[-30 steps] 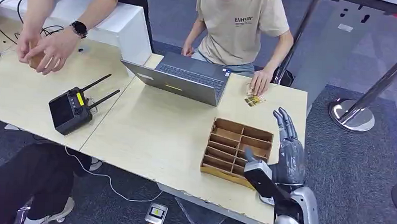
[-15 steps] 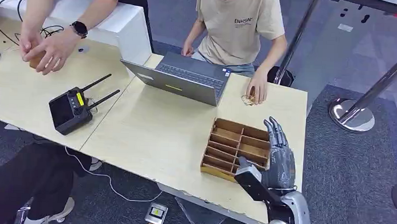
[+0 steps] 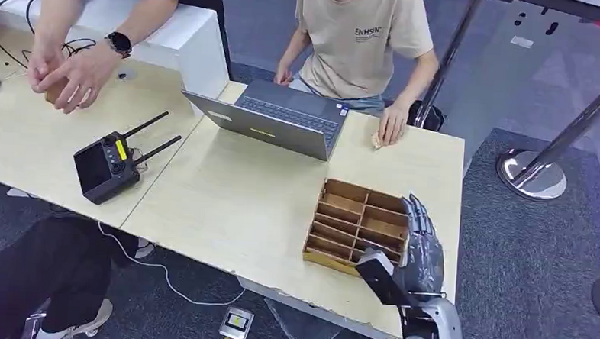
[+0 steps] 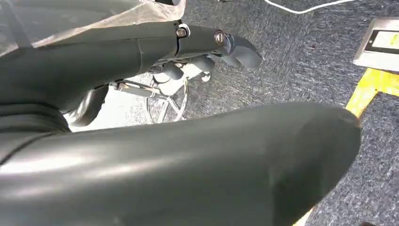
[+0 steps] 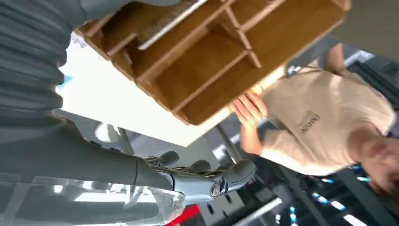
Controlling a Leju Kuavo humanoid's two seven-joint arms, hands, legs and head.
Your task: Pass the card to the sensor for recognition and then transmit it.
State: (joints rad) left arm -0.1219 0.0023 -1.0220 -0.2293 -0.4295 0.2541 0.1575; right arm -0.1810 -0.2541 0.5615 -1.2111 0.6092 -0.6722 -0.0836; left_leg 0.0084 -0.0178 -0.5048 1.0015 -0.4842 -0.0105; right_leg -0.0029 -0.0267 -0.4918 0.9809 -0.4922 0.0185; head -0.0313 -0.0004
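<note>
On the left part of the worktop (image 3: 46, 147), at about ten o'clock in the head view, a person's hands (image 3: 64, 71) close around something small and brown. Just below them lies a black controller (image 3: 107, 166) with two antennas. Toward the middle an open laptop (image 3: 280, 123) sits at twelve o'clock, with a second person in a beige shirt (image 3: 360, 38) behind it.

That person's hand (image 3: 393, 130) rests near the far edge at about one o'clock, with a small pale thing half under it. It is too small to be sure what it is. No sensor can be picked out.

At about four o'clock stands the wooden divided tray (image 3: 358, 222). The right hand (image 3: 423, 247) hovers beside its right edge, fingers (image 3: 418, 213) straight, held close together and holding nothing. The left hand (image 4: 233, 44) hangs over the carpet by the robot's own body, and how its fingers lie cannot be told.

The likely trouble is the card being close between the tray's dividers: a reach there could brush the tray. A thin card standing in a narrow tray slot may also slip from the fingers.
</note>
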